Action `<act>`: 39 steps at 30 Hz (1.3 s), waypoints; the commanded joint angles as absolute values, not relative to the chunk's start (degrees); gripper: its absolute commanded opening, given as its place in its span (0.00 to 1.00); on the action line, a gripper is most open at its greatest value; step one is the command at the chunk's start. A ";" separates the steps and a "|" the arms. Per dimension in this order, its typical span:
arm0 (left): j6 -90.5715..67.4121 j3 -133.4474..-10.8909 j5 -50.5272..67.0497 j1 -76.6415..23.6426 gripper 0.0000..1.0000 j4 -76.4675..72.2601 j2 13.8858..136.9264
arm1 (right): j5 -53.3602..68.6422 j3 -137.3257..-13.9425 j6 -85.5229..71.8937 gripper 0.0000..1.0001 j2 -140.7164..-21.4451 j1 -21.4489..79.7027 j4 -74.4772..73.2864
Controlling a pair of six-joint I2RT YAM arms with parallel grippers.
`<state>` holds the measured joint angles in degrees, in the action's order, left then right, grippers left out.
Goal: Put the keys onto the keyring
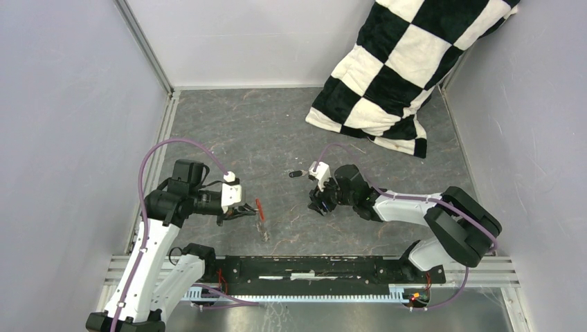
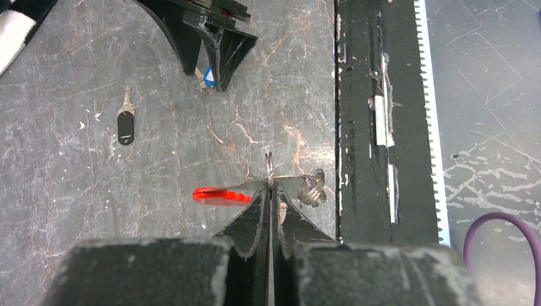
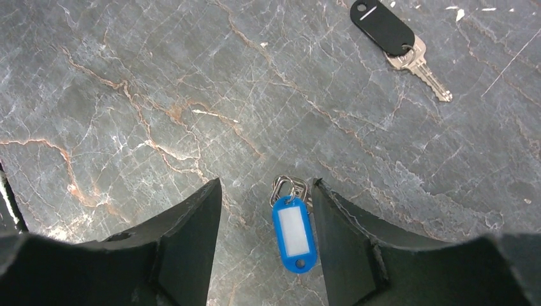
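My left gripper [image 2: 270, 189] is shut on the thin grey wire of the keyring [image 2: 311, 187], held well above the table. Its red tag [image 2: 220, 194] sticks out to the left of the fingers and a coiled ring to the right. In the top view the left gripper [image 1: 240, 211] holds the keyring [image 1: 261, 213] at centre left. The blue-headed key [image 3: 293, 233] lies on the table between the open fingers of my right gripper [image 3: 266, 185], nearer the right finger. The black-headed key [image 3: 390, 29] lies beyond it, silver blade pointing right, also in the top view [image 1: 296, 173].
A black-and-white checkered cushion [image 1: 408, 69] leans in the back right corner. A black rail with a toothed white strip [image 1: 325, 273] runs along the near edge. Grey walls enclose the marbled grey table [image 1: 263, 138].
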<state>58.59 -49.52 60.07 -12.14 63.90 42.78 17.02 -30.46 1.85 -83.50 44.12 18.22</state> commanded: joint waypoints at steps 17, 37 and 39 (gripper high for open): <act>61.96 -52.19 61.07 -12.38 0.02 64.15 43.04 | 11.78 -29.97 5.38 0.61 -87.54 43.59 23.51; 62.20 -52.38 59.94 -12.36 0.02 64.16 43.51 | 5.31 -29.94 5.66 0.14 -87.05 48.09 23.50; 62.20 -52.32 59.94 -12.39 0.02 64.16 43.34 | 4.84 -30.52 5.63 0.08 -87.49 48.59 23.00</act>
<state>59.92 -50.00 59.83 -12.14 64.27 43.46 7.57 -28.77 4.91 -87.53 47.31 23.66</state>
